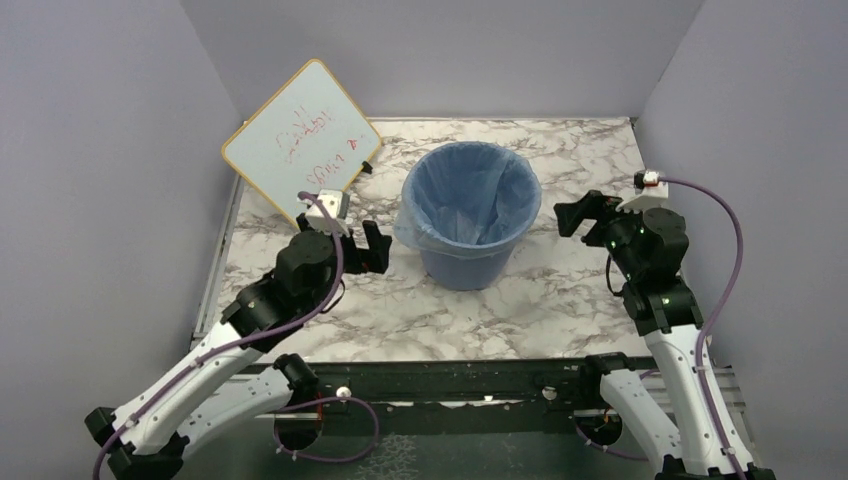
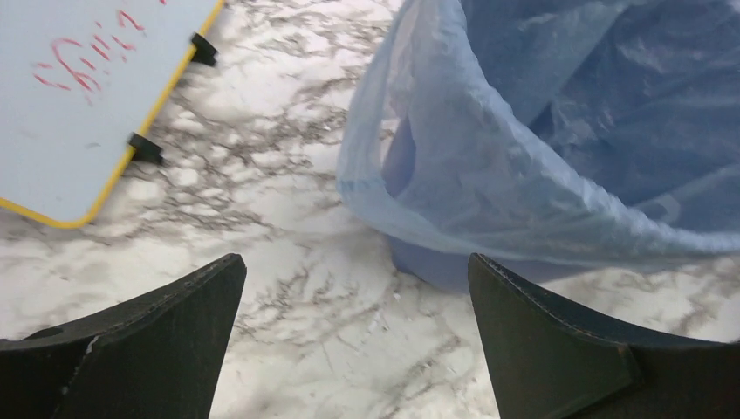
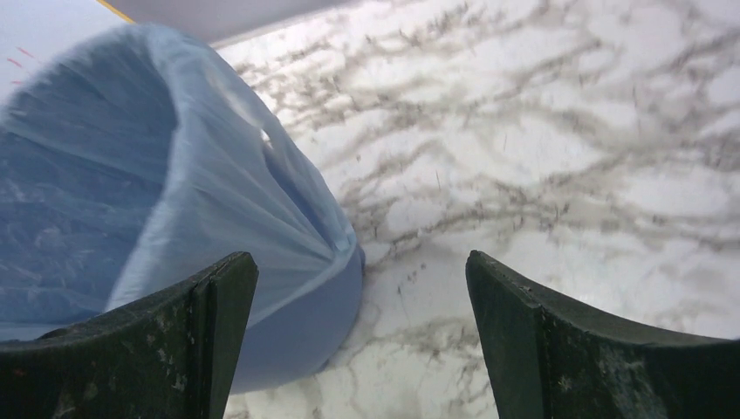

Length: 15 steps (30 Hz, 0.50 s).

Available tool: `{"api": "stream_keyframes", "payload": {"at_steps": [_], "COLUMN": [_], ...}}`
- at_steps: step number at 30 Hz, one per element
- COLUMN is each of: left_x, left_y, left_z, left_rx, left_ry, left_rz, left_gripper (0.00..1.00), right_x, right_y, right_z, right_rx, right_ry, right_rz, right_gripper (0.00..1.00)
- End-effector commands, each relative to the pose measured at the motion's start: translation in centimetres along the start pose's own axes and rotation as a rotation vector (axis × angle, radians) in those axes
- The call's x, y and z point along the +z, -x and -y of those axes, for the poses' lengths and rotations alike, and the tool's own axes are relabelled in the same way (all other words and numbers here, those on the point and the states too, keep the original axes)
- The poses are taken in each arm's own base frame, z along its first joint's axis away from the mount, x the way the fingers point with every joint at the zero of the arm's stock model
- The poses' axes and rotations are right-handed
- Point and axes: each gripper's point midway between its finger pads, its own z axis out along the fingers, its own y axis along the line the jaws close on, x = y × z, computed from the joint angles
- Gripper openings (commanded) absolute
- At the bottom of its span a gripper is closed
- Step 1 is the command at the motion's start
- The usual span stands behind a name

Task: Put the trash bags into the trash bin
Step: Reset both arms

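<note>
The trash bag (image 1: 468, 185) is seen seated inside the trash bin (image 1: 470, 265), which stands upright near the middle of the counter (image 1: 560, 300). The bag's mouth is folded out over the rim, and a loose flap hangs lower on the side nearer the left arm. The left end effector (image 1: 372, 247) is held wide and empty just beside that flap. The right end effector (image 1: 578, 213) is likewise spread wide and empty, near the opposite side of the bin but apart from it. The task is judged to be nearly or wholly done, so the main hazard lies in any further contact. Were the drooping film snagged by a finger, the liner could be dragged off the rim or pulled out. Were the wall nudged by either arm, the light bin could be slid or tipped. The white board (image 1: 300, 135) beyond the left arm could also be knocked by a careless sweep.
</note>
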Motion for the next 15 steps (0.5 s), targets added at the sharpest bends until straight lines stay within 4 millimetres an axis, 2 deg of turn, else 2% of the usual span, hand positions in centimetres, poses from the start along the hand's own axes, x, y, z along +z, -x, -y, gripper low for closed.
{"api": "stream_keyframes", "payload": {"at_steps": [1, 5, 8, 9, 12, 15], "left_x": [2.1, 4.1, 5.0, 5.1, 5.7, 5.1], "left_y": [0.4, 3.2, 5.5, 5.9, 5.8, 6.3], "left_z": [-2.8, -6.1, -10.4, -11.2, -11.6, -12.1], "left_rx": [0.248, 0.152, 0.002, -0.029, -0.095, -0.144], "left_ry": [0.188, 0.278, 0.27, 0.265, 0.238, 0.29], "left_rz": [-0.082, -0.105, -0.091, -0.095, -0.126, -0.106], "left_gripper": [0.99, 0.99, 0.99, 0.99, 0.99, 0.99], "right_x": [-0.7, -0.8, -0.7, -0.6, -0.3, 0.1], "right_y": [5.5, 5.7, 4.7, 4.2, 3.3, 2.2], "right_z": [-2.7, -2.7, -2.5, -2.4, -1.4, -0.4], "right_rx": [-0.138, -0.127, -0.098, -0.09, -0.073, -0.095], "right_ry": [0.112, 0.102, 0.099, 0.102, 0.048, -0.011], "right_rz": [0.164, 0.14, 0.123, 0.117, 0.067, -0.042], "right_gripper": [0.96, 0.96, 0.97, 0.97, 0.97, 0.98]}}
